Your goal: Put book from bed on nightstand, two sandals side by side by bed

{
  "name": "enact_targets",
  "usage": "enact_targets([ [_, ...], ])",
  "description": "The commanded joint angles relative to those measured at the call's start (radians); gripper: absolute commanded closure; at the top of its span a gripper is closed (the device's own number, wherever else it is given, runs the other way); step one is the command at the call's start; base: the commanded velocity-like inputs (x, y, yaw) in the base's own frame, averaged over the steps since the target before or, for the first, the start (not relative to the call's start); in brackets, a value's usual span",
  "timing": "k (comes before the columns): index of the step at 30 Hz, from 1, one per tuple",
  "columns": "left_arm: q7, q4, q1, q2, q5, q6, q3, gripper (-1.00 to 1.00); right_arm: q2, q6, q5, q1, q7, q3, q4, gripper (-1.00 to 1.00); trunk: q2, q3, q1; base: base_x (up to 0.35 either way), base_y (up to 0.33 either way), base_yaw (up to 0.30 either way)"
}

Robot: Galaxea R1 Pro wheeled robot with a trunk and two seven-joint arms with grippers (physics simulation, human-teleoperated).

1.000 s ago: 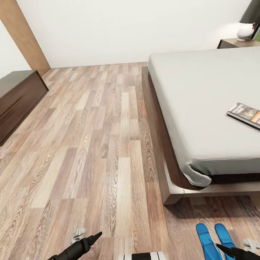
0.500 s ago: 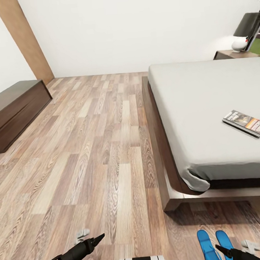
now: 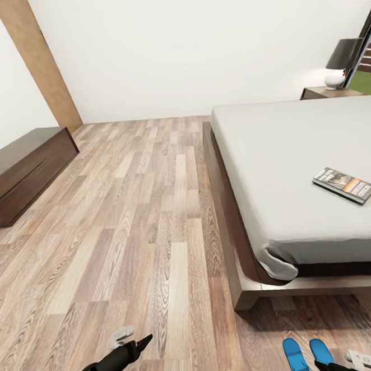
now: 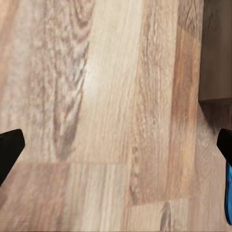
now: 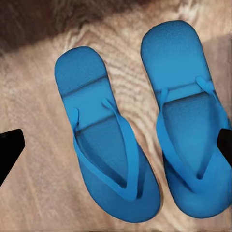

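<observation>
- The book (image 3: pixel 344 185): one thin paperback lying flat on the bed (image 3: pixel 295 159), toward the mattress's right side and set back from its foot edge. I judge it light and slightly floppy; with the cover flush on soft bedding, a pinch across one long edge or the spine looks best.
- The sandals (image 5: pixel 145 130): two blue flip-flops on the floor (image 3: pixel 131 212) by the bed's foot corner, lying side by side, close but apart. Probably light, bendy foam; the thong strap or a sole edge offers a hold.
- One nightstand (image 3: pixel 322 92) shows beyond the bed's far corner, carrying a lamp (image 3: pixel 342 62).
- Left end effector (image 4: pixel 116 147): fingers spread wide over bare planks, holding nothing.
- Right end effector (image 5: pixel 116 145): fingers spread above the sandals, holding nothing.
</observation>
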Motion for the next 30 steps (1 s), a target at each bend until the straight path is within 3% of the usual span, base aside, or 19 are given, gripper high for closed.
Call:
enact_targets([
  [1, 0.007, 0.001, -0.001, -0.004, -0.007, -0.018, 0.008, -1.0, 0.016, 0.001, 0.005, 0.0, -0.02, 0.001, 0.0, -1.0, 0.0, 0.003, -0.001, 0.0, 0.0, 0.0],
  [4, 0.022, 0.001, -0.001, -0.013, -0.007, -0.044, 0.008, -1.0, 0.063, 0.002, 0.031, 0.0, -0.062, 0.0, -0.002, -1.0, 0.001, 0.015, -0.002, 0.0, 0.0, 0.0],
  [12, 0.066, 0.003, -0.001, -0.02, -0.007, -0.049, 0.007, -1.0, 0.103, 0.004, 0.056, 0.0, -0.066, 0.0, -0.002, -1.0, 0.003, 0.046, -0.006, 0.0, 0.0, 0.0],
  [14, 0.084, 0.003, -0.001, -0.029, -0.007, -0.049, 0.008, -1.0, 0.12, 0.003, 0.081, 0.0, -0.062, 0.001, -0.003, -1.0, 0.003, 0.054, -0.006, 0.0, 0.0, 0.0],
  [17, 0.098, 0.003, -0.001, -0.035, -0.007, -0.052, 0.008, -1.0, 0.127, 0.003, 0.133, 0.0, -0.06, 0.001, -0.003, -1.0, 0.004, 0.065, -0.008, 0.0, 0.0, 0.0],
  [18, 0.112, 0.005, -0.001, -0.04, -0.007, -0.054, 0.008, -1.0, 0.13, 0.002, 0.185, 0.0, -0.06, 0.0, -0.003, -1.0, 0.004, 0.069, -0.008, 0.0, 0.0, 0.0],
  [22, 0.149, 0.018, -0.001, -0.048, -0.008, -0.059, 0.007, -1.0, 0.132, -0.004, 0.26, 0.0, -0.064, -0.001, -0.002, -1.0, 0.005, 0.084, -0.01, 0.0, 0.0, 0.0],
  [30, 0.191, 0.03, -0.001, -0.064, -0.007, -0.106, 0.008, -1.0, 0.131, -0.011, 0.287, 0.0, -0.07, -0.01, -0.009, -1.0, 0.007, 0.115, -0.014, 0.0, 0.0, 0.0],
])
